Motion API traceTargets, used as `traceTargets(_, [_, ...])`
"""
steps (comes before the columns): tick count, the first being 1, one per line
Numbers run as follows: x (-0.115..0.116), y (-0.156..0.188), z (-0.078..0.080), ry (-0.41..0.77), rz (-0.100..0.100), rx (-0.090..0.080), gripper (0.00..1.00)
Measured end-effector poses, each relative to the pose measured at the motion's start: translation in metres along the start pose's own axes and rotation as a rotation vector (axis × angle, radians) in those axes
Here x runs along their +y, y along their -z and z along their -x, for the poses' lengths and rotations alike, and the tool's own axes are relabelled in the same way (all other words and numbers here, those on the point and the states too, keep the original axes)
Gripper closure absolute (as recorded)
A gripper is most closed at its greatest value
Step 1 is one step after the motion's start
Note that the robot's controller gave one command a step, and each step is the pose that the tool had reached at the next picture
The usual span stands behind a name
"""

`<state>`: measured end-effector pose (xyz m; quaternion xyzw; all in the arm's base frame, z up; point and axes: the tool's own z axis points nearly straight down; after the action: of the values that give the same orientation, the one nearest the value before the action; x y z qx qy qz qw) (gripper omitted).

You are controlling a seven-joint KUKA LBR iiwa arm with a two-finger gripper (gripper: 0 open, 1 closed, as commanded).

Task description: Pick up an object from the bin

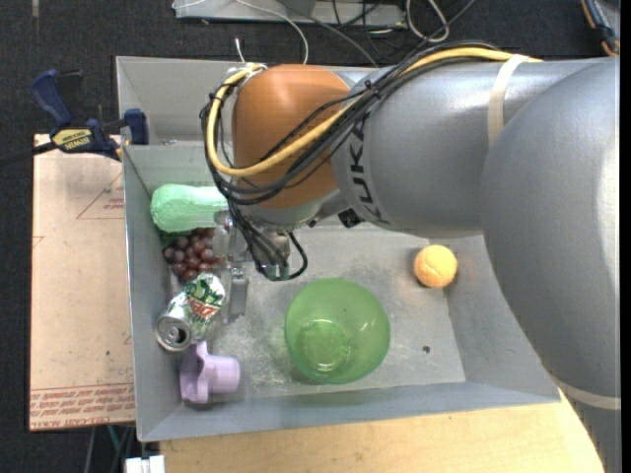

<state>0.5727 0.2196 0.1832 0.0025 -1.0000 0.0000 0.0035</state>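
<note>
— Which thing is nearest your gripper?
— By the bin [141, 343]'s left wall: a green-and-white can [192, 313] on its side, long axis running lower-left to upper-right, purple grapes [190, 254] just above.
— And the gripper [237, 286]?
— Just right of the can's upper end. You cannot tell whether it is spread or closed.

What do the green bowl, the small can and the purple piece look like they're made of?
Green bowl: probably plastic, translucent and glossy; grey shows through it. Can: thin metal, likely aluminium, with a bare silvery top and printed sides. Purple piece: opaque and matte, perhaps plastic or rubber.
</note>
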Motion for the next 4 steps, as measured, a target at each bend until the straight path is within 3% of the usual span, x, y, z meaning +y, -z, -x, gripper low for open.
traceTargets(1, [-0.001, 0.005, 0.002, -0.005, 0.001, -0.007, 0.00])
traceTargets(2, [0.020, -0.110, 0.028, 0.460, 0.003, -0.010, 0.00])
traceTargets(3, [0.018, -0.055, 0.027, 0.375, 0.003, -0.014, 0.00])
traceTargets(4, [0.014, -0.084, 0.017, 0.584, 0.004, -0.005, 0.00])
